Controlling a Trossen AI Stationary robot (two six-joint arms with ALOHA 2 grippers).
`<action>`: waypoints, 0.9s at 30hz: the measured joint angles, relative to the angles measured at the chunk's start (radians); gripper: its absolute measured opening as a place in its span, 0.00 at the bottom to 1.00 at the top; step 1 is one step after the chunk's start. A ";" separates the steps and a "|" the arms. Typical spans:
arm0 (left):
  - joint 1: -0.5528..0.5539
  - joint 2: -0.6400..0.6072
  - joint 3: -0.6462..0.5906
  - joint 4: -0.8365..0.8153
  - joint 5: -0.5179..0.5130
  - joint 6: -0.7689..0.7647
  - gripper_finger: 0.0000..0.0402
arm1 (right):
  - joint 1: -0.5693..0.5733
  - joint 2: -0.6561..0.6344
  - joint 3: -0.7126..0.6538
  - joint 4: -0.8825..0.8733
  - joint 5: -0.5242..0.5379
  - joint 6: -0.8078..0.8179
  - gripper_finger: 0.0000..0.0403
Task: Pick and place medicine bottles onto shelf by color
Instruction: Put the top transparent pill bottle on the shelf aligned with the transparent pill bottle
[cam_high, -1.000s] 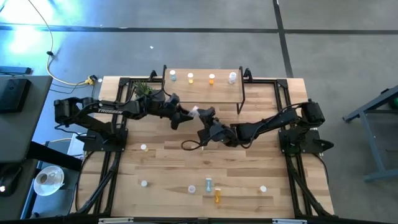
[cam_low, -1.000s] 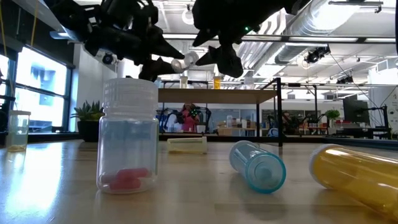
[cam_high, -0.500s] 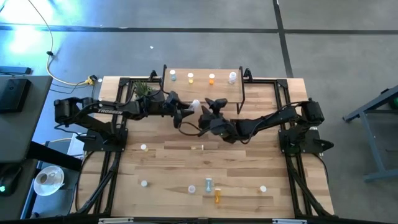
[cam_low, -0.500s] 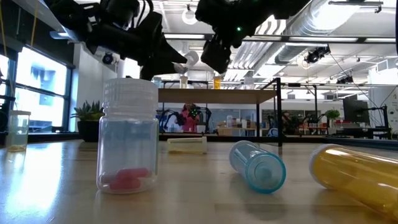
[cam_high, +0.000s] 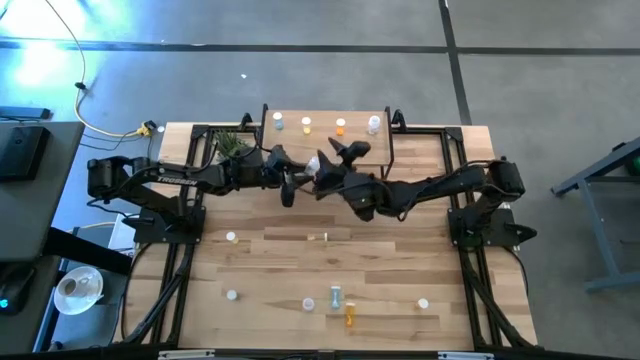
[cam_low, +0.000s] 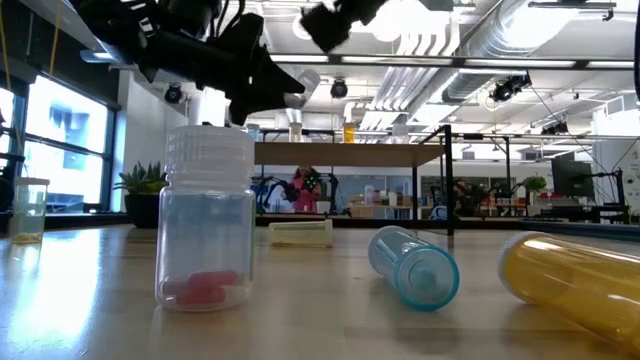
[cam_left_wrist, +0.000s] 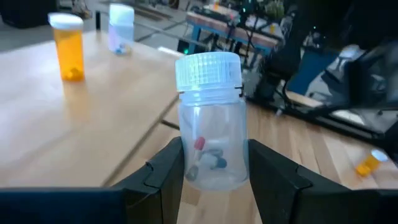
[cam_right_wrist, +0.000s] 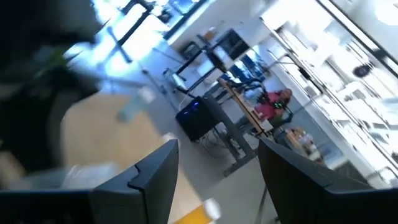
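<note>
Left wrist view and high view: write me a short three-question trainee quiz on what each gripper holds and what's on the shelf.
1. True or false: the left gripper is shut on a clear bottle with a white cap.
2. Multiple choice: in the high view, how many bottles stand on the shelf? A) two B) four C) six
3. Fill in the blank: the right gripper is ____, with nothing between its fingers.

Key: 1 true; 2 B; 3 open.
</note>
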 joint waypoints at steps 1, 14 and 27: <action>0.000 0.000 0.000 0.013 0.000 0.000 0.36 | -0.001 -0.001 0.025 0.000 0.015 0.000 0.52; -0.065 0.000 0.000 0.139 -0.036 0.100 0.36 | -0.056 -0.002 0.400 -0.497 -0.075 0.277 0.52; -0.090 0.000 0.000 0.161 -0.035 0.162 0.36 | -0.202 -0.001 0.647 -1.180 -1.062 0.605 0.52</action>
